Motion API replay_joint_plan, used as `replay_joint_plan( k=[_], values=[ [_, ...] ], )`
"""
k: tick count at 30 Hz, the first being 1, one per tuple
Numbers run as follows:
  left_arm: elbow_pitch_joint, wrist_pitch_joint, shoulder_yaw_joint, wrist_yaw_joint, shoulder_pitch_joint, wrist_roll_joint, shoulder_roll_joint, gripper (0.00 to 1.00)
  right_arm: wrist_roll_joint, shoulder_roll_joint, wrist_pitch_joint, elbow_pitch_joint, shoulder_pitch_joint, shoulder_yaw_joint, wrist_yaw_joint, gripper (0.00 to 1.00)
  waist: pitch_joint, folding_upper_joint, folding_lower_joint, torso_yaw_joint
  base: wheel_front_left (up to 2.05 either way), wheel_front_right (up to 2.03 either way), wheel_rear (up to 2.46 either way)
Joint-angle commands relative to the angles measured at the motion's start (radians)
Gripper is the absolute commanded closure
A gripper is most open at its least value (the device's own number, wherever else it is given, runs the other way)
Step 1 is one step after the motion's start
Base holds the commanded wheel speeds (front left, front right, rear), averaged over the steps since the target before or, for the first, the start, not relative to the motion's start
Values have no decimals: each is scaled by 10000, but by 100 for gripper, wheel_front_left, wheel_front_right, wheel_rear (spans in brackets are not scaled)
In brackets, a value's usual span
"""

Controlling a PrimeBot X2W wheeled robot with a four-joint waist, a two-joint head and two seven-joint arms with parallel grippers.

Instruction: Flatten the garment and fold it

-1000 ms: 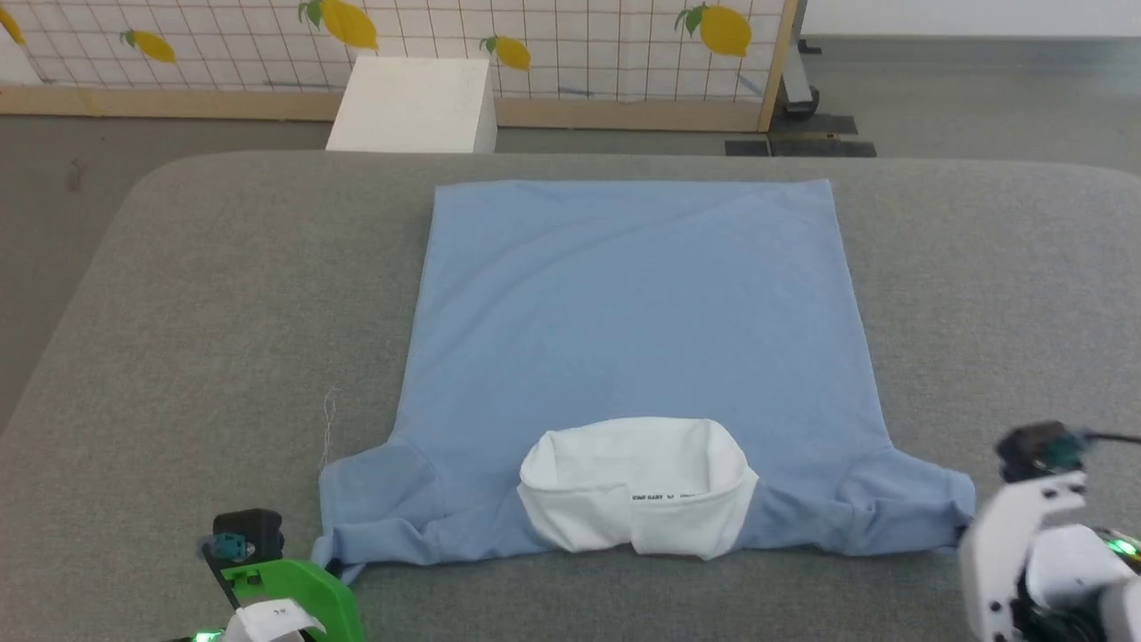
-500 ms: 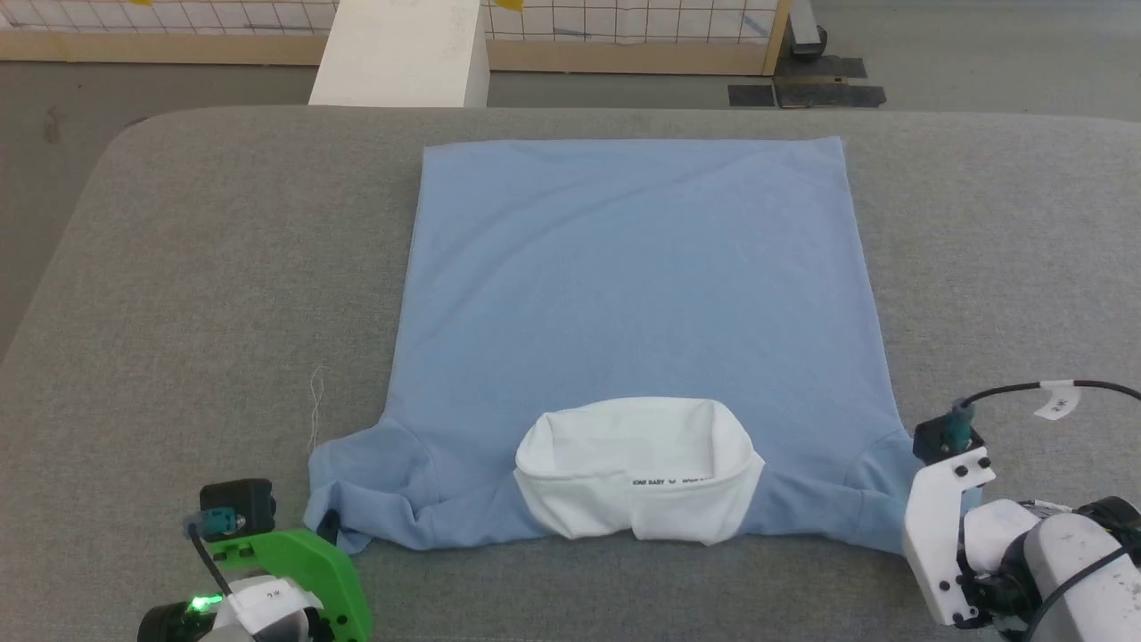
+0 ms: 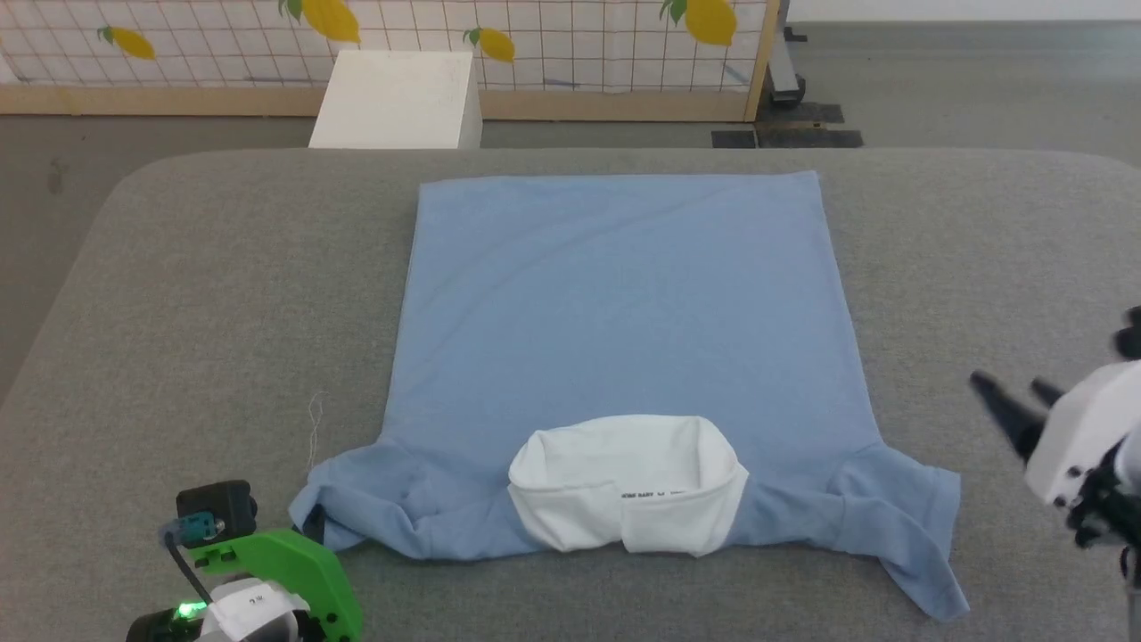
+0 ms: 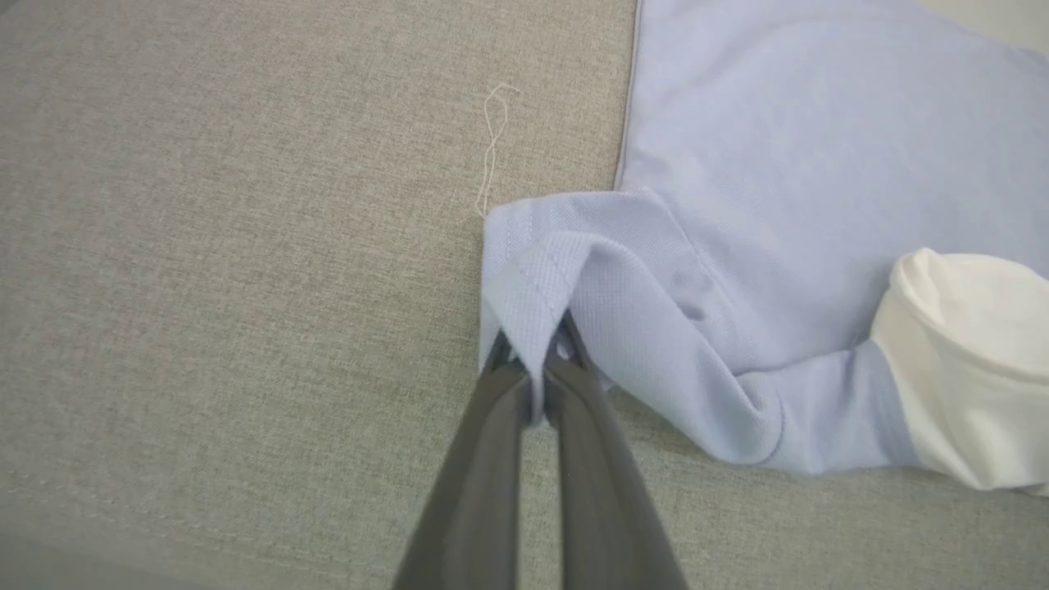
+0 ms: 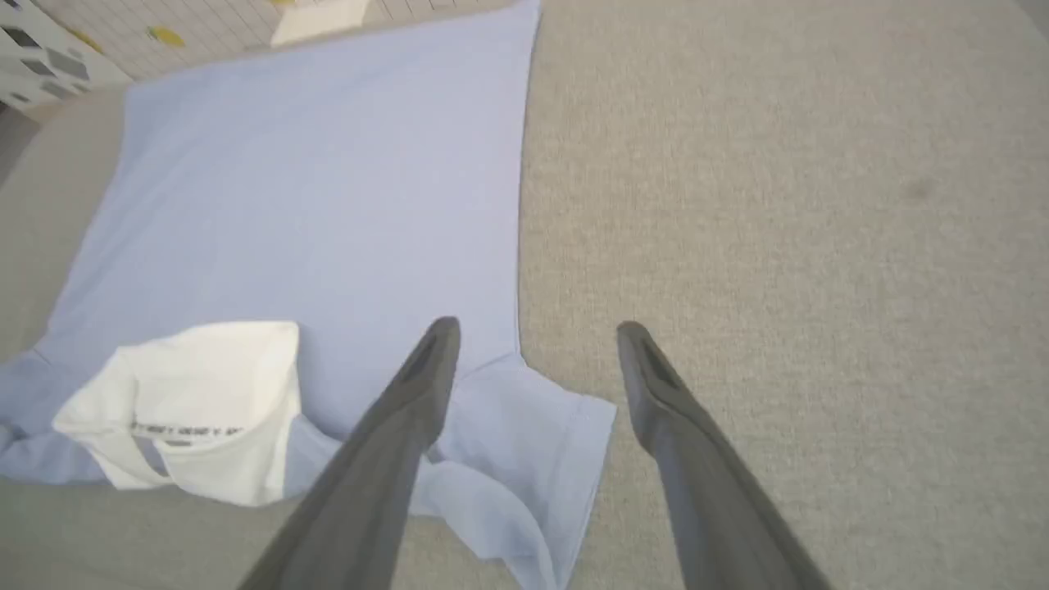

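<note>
The garment is lying mostly flat on the grey table, collar nearest the robot, with both sleeves bunching. The left gripper is pinching one sleeve hem, jaws pressed together. The right gripper is hovering over the other sleeve, jaws spread. Flattening seems nearly finished, and folding is not yet starting.

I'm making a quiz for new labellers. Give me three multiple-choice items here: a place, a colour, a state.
1. Where is the shirt's collar? A at the far end; B at the end nearest the robot; C tucked out of sight.
2. What colour is the collar? A white; B red; C black.
3. What is the left gripper doing? A standing open; B shut on nothing; C shut on a sleeve.
Answers: B, the head view has it at the near edge; A, it is white against light blue cloth; C, the left wrist view has it pinching the sleeve's hem.
</note>
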Motion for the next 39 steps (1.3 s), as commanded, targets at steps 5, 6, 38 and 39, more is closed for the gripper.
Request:
replay_joint_plan(
  k=[5,6,38,39],
  values=[
    [-258,-185,22,62,133,-148,-67,100,-542,761,-1841,-362,-469,-774,-13,0,172,0,1,8,0,0,0],
    [-337,-216,18,64,107,-142,-76,100,-621,852,-2091,-305,-613,-787,-13,0,289,0,1,31,0,0,0],
    [-4134,-1457,-386,-20,-836,91,-798,100,-4310,-1616,1351,3408,-9786,540,-13,0,7193,0,1,3036,0,0,0],
    [-4215,-1399,-460,-44,-838,95,-794,100,-4420,-1726,1536,3419,-9834,709,-13,0,7284,0,1,3102,0,0,0]
  ],
)
